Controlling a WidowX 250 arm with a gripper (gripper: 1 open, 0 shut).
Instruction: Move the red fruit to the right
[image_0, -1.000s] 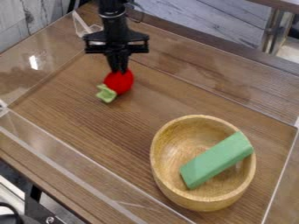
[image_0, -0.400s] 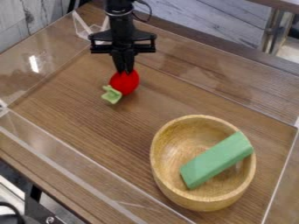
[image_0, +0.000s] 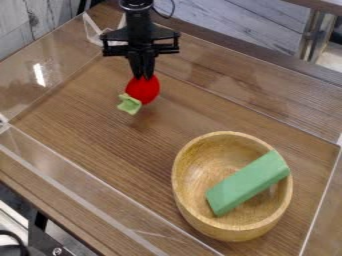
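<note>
One black claw (image_0: 140, 77) points straight down over the wooden counter (image_0: 80, 150), its fingers drawn tight on the top of the red fruit (image_0: 143, 90), whose green leafy end juts toward the lower left. The fruit is at the counter's far left, well apart from the wooden bowl (image_0: 207, 155) at near right, where a green block (image_0: 249, 182) lies tilted

Green rectangular block (image_0: 249, 183) aslant inside a wooden bowl (image_0: 194, 160) on a wood-grain table (image_0: 80, 150)
</note>
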